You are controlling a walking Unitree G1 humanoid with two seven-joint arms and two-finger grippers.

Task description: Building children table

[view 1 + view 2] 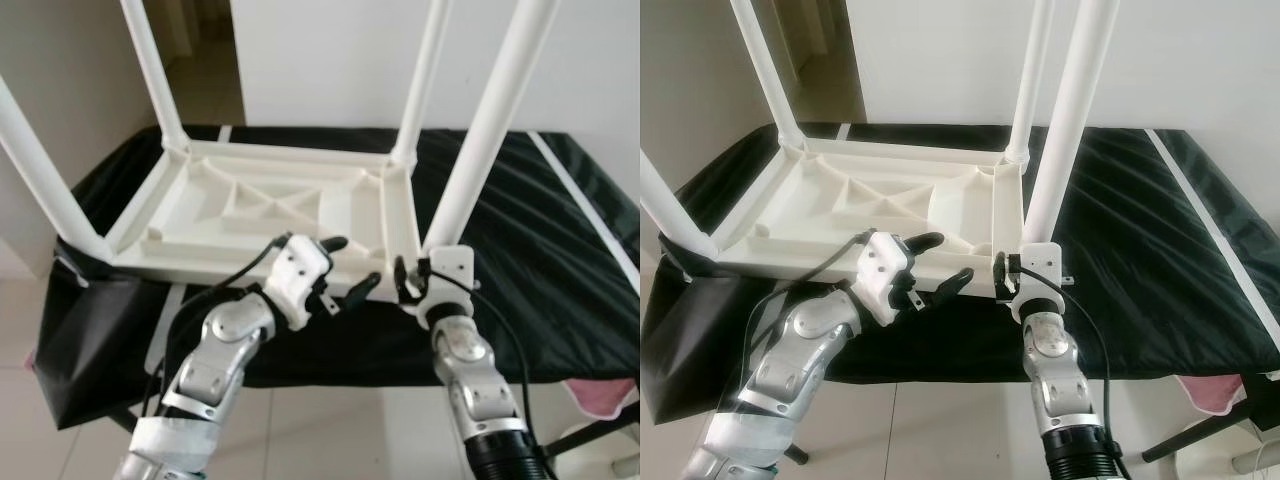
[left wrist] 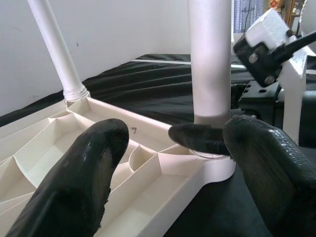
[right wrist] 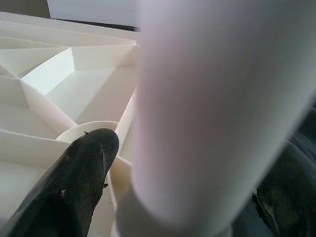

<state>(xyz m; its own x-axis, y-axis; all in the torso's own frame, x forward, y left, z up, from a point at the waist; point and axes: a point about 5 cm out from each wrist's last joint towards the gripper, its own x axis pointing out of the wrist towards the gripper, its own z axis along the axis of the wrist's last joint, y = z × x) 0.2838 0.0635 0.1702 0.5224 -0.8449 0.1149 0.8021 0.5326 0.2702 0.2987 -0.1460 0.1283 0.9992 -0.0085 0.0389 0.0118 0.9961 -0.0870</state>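
The right gripper [image 1: 412,283] stands open around the foot of the near right leg [image 1: 490,120], where it enters the corner socket of the upturned table [image 1: 270,205] lying on the black-draped tabletop [image 1: 540,250]; the left gripper [image 1: 345,268] hovers spread and empty just beside that corner. If the leg is not fully seated, pushing it at a tilt could jam it or pop it out. A sideways shove could also slide the light table on the slick cloth, toward the near edge.

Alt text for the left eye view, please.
A white table lies upside down on a black-covered surface, four legs up. The right end effector stands open around the near right leg at its base; the left end effector hovers open beside it.
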